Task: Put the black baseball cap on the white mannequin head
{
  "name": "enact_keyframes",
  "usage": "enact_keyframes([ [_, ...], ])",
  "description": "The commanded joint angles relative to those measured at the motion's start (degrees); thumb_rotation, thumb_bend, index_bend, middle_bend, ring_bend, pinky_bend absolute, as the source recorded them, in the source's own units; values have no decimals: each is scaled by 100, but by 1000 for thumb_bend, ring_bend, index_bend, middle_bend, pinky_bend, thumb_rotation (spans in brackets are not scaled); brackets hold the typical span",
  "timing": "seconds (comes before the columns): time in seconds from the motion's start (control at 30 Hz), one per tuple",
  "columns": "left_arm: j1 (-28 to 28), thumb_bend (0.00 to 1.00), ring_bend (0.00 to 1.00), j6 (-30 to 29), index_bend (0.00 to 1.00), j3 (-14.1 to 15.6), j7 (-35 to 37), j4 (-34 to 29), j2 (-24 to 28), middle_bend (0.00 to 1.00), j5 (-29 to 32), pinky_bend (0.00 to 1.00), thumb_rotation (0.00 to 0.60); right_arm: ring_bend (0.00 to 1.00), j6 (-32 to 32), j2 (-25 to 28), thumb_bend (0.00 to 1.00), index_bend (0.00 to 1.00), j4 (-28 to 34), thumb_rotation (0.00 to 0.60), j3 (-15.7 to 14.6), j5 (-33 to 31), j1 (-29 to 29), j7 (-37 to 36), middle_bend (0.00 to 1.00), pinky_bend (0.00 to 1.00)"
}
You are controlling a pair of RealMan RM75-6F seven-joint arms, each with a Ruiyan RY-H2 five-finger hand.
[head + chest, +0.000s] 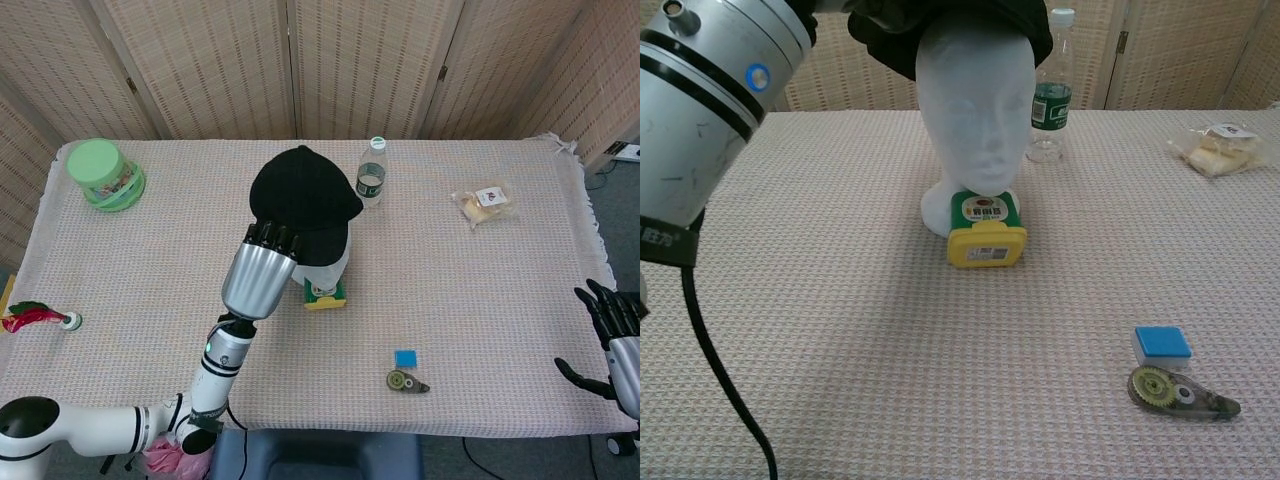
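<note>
Black cap (pixel 303 190) is held over the mannequin head (pixel 975 110).
My left hand (pixel 270 238) grips the cap's brim; my right hand (pixel 612 318) is open, holding nothing, at the near right.

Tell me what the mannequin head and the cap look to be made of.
Mannequin head: likely white foam, matte with a fine grainy surface. Black baseball cap: seemingly woven fabric, matte, soft folds at its edge where the left hand holds it. Neither material is certain.

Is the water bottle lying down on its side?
No, the water bottle stands upright on the table behind the white mannequin head, cap up.
</note>
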State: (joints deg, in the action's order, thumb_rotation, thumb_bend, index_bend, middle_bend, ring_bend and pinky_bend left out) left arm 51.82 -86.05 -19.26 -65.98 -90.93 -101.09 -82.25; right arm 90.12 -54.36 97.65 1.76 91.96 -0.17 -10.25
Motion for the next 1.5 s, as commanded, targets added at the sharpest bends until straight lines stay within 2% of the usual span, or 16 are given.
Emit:
enact_keyframes([
  [0.03, 37, 434, 544, 27, 631, 18, -130, -54, -92, 641, -38, 692, 600, 0, 48, 6, 135, 0, -17, 600, -7, 34, -15, -45, 0, 0],
  [0.57, -123, 433, 544, 74, 616, 345, -801, -152, -415, 641, -193, 701, 600, 0, 407, 26, 145, 0, -82, 600, -83, 267, -165, -217, 0, 0],
  [0.7, -225, 430, 541, 93, 567, 364, -1029, -272, -484, 628, -51, 701, 600, 0, 392, 30, 162, 0, -77, 600, -78, 254, -155, -221, 0, 0],
  [0.87, -337, 429, 518, 89, 461, 337, -979, -310, -508, 601, 57, 700, 600, 0, 475, 14, 174, 0, -108, 600, -70, 297, -173, -259, 0, 0],
  [1.03, -433, 386, 478, 114, 367, 320, -991, -415, -454, 556, 158, 679, 600, 0, 517, -20, 181, 0, -128, 600, -62, 316, -180, -235, 0, 0],
  [1.2, -513, 378, 454, 129, 324, 292, -1205, -696, -359, 533, 284, 664, 600, 0, 505, -58, 181, 0, -141, 600, -19, 242, -166, -189, 0, 0],
  [1.5, -725, 378, 441, 44, 311, 419, -1430, -980, -285, 532, 434, 659, 600, 0, 519, -75, 181, 0, -175, 600, -24, 275, -162, -195, 0, 0],
])
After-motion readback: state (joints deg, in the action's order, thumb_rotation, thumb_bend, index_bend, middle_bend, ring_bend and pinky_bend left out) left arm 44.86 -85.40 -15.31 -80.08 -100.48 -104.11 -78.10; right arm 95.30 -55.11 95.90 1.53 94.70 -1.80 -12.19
